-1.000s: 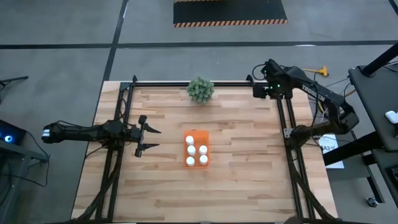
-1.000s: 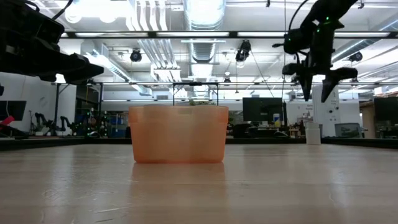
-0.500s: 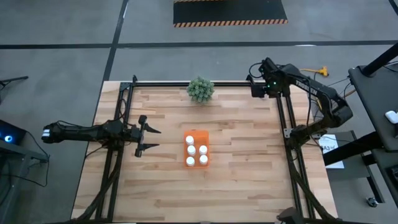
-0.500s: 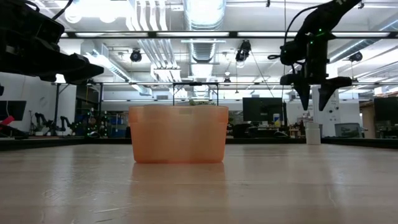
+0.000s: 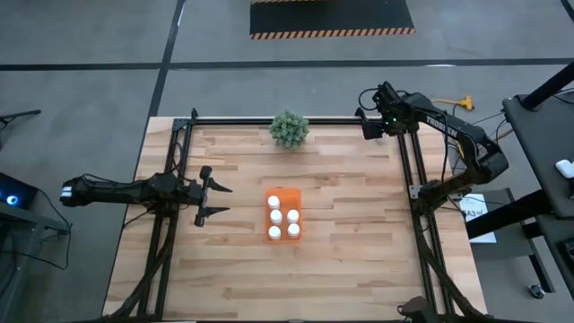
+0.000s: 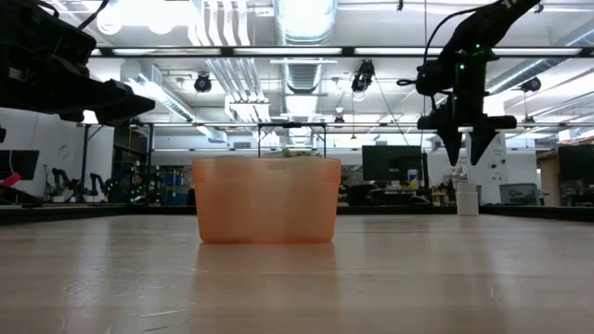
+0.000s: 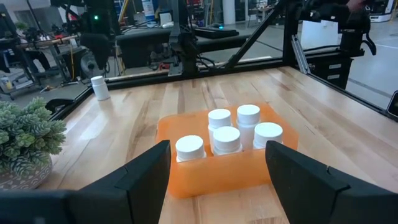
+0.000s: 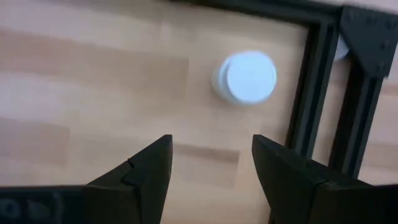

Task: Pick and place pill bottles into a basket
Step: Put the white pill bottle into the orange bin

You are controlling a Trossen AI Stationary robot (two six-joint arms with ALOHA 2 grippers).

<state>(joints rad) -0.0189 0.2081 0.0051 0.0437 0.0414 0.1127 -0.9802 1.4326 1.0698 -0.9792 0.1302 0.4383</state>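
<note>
The orange basket stands at the table's middle and holds several white pill bottles, upright. One more white bottle stands upright on the table near the far right corner; it also shows in the low view. My right gripper hangs open above this bottle, fingers pointing down, well clear of its cap. My left gripper is open and empty, left of the basket, pointing level at it.
A green potted plant stands at the far edge's middle. Black frame rails run along the table's far and right edges, close beside the lone bottle. Bare wood lies right of and in front of the basket.
My right gripper has moved a little toward the table's left, over the lone bottle, come down slightly and turned so both fingers point straight down. The bottle and basket have stayed where they were.
</note>
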